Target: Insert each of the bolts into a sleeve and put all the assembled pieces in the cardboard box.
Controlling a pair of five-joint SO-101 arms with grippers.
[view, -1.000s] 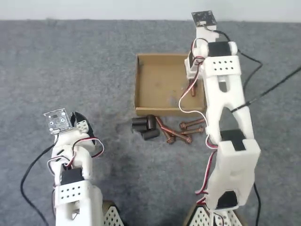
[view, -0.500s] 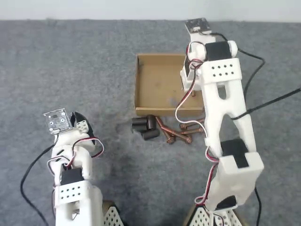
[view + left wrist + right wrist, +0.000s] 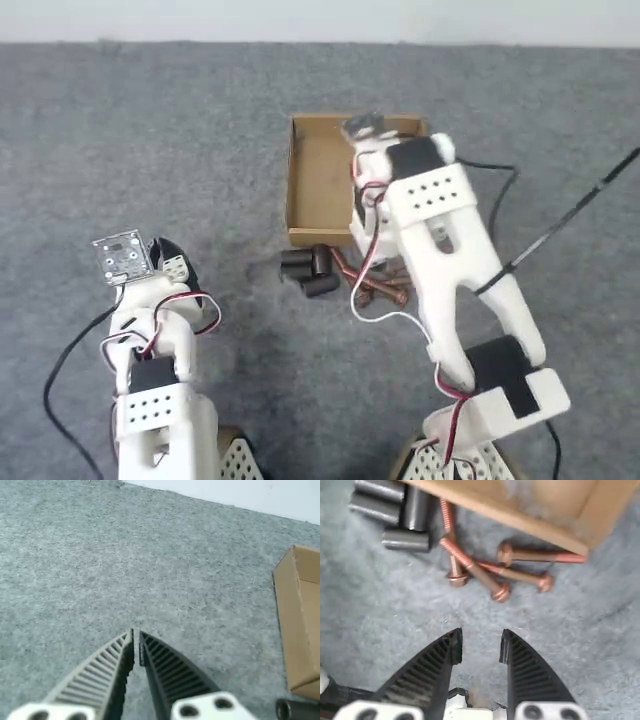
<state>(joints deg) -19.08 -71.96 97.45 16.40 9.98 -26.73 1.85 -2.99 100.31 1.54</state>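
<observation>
Several copper bolts (image 3: pixel 472 572) lie in a loose heap on the grey carpet just outside the cardboard box (image 3: pixel 530 522), with several black sleeves (image 3: pixel 406 540) beside them. My right gripper (image 3: pixel 480 637) hangs open and empty above the carpet, a short way from the bolts. From above, the right arm (image 3: pixel 430 200) covers the box's (image 3: pixel 320 170) front right part, with the bolts (image 3: pixel 378 288) and sleeves (image 3: pixel 308 270) in front of the box wall. My left gripper (image 3: pixel 136 636) is shut and empty over bare carpet, well left of the box (image 3: pixel 300 620). One sleeve (image 3: pixel 295 710) shows near it.
Grey carpet covers the whole table, with a pale wall strip along the far edge. The left arm (image 3: pixel 150 310) stands at the front left with open carpet around it. Cables trail from the right arm.
The right arm has swung from the box's far right side back and leftward, now over its front edge near the bolts. The left arm has not moved.
</observation>
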